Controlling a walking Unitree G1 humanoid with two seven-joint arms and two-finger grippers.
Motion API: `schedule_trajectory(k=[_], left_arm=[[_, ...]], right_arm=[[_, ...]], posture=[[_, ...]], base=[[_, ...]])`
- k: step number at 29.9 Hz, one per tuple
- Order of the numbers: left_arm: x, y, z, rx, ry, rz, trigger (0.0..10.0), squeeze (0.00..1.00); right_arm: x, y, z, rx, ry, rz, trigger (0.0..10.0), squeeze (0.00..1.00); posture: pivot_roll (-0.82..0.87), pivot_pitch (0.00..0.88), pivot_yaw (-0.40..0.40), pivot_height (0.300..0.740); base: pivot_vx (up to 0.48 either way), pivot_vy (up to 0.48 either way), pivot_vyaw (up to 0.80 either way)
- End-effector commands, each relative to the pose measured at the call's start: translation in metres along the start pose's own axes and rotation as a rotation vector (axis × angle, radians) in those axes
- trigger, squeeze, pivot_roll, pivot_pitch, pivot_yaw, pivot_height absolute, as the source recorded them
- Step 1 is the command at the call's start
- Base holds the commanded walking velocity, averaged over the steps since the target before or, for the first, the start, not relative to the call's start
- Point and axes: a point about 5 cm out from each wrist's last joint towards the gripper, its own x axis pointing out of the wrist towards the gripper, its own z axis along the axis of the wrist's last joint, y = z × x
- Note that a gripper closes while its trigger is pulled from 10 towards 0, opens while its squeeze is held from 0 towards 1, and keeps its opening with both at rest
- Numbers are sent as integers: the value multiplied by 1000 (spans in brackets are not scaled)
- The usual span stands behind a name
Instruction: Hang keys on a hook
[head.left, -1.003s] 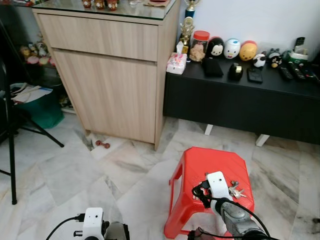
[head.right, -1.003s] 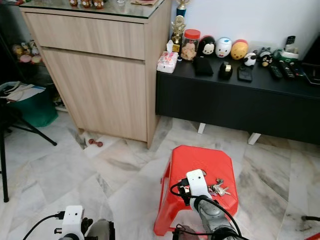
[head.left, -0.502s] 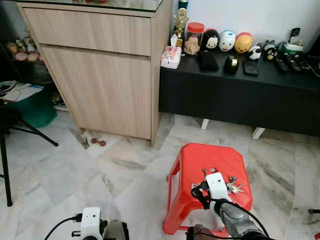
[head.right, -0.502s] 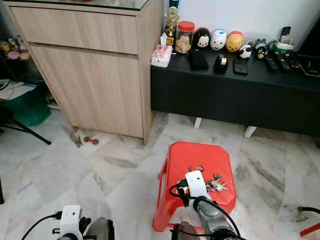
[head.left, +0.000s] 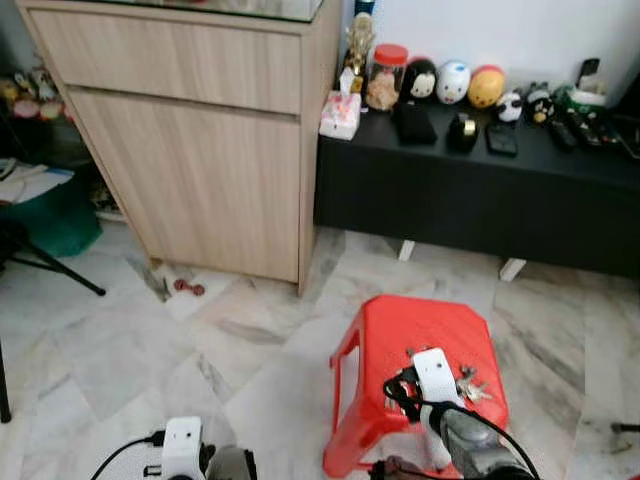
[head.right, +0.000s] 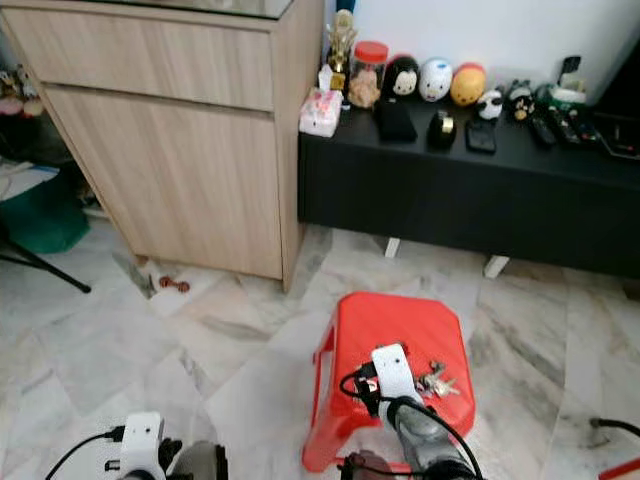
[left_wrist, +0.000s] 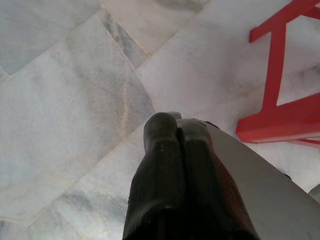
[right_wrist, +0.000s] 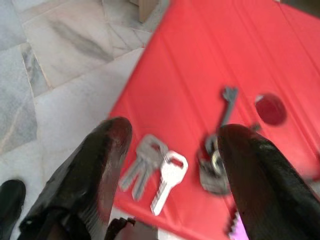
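A bunch of silver keys (right_wrist: 167, 172) on a ring lies on the top of a red plastic stool (head.left: 400, 330), near its right front corner (head.left: 468, 385). My right gripper (right_wrist: 175, 136) hangs open just above the keys, one black finger (right_wrist: 107, 150) on either side of them, touching nothing. Its white wrist camera (head.left: 432, 372) sits over the stool's front edge. My left gripper (left_wrist: 172, 122) is shut on nothing and hangs low over the marble floor beside a stool leg (left_wrist: 274, 75).
A light wooden cabinet (head.left: 200, 150) stands at the back left. Beside it a low black console (head.left: 480, 195) carries figurines, a jar and remotes. A black tripod leg (head.left: 55, 268) and a green bin (head.left: 45, 215) are at the left. A small red object (head.left: 183, 288) lies by the cabinet's foot.
The whole picture has shifted and blurred a little, so the camera moved. My right wrist stays over the keys on the stool. Nothing has been taken hold of.
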Motion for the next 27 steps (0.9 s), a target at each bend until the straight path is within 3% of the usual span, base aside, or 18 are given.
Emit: schedule_trajectory(k=[1, 13, 27], left_arm=[[-10, -7, -34, 18, 143, -31, 10000, 0], [-13, -7, -39, 15, 150, -40, 10000, 0], [-21, -4, -53, 22, 167, -42, 10000, 0]], right_arm=[[-1, 0, -4, 2, 21, 0, 10000, 0], [-2, 1, -13, -31, 73, 12, 10000, 0], [-1, -9, -5, -24, 70, -39, 10000, 0]], posture=[[97, 111, -91, 621], [100, 127, -91, 621], [110, 178, -85, 621]], base=[[0, 0, 0], [0, 0, 0], [0, 0, 0]])
